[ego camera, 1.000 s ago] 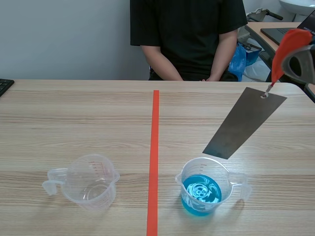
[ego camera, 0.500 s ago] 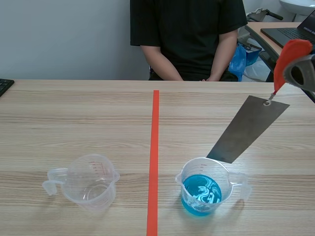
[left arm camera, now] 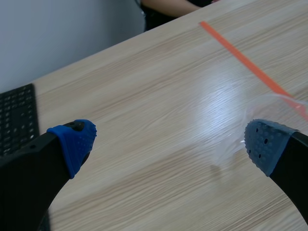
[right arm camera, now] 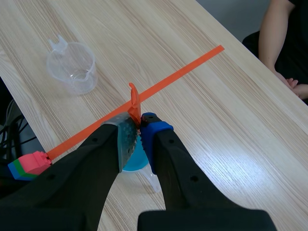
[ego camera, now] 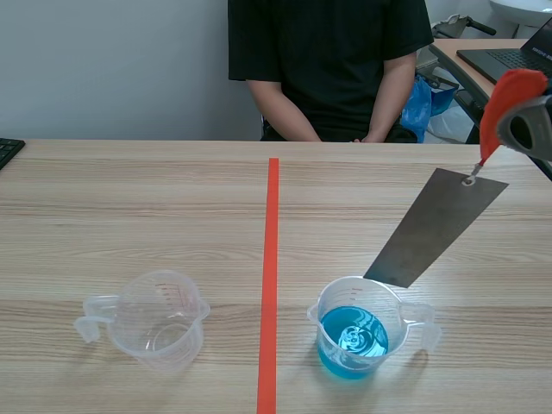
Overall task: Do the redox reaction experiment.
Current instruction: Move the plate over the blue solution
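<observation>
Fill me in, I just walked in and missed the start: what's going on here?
The right gripper is shut on an orange clip, from which a grey metal strip hangs slanting down over a cup of blue liquid. The strip's lower end is by the cup's rim, seemingly not dipped yet. The left gripper is open, holding nothing, near an empty cup. A person sits across the table.

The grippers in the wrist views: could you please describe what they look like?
Both the left gripper and the right gripper have two thick, rounded black fingers tipped with soft dotted pads. Each shows one blue pad and one grey.
</observation>
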You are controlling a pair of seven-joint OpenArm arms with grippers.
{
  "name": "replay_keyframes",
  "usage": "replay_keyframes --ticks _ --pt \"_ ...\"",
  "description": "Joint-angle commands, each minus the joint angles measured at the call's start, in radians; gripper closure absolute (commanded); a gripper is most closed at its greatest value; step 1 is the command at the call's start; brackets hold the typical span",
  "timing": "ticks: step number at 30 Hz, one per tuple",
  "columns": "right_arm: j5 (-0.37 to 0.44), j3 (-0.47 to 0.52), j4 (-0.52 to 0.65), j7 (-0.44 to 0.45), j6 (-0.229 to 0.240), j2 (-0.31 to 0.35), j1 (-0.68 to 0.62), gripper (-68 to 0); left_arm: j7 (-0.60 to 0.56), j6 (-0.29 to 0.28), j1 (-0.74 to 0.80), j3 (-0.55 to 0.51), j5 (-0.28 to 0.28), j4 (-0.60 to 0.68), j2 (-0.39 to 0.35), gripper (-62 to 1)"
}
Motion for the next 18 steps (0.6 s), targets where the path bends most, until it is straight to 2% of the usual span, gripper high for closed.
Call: replay_keyframes --ticks 1,18 --pt "0.005 0.003 0.005 0.018 0.011 0.005 0.006 -1.5 -0.016 -0.002 -0.010 0.046 -0.011 0.030 -0.011 -62.3" --pt "0.005 0.003 0.005 0.026 0.011 0.006 0.006 -1.5 -0.015 -0.002 -0.321 0.431 0.000 0.036 -0.022 -62.3"
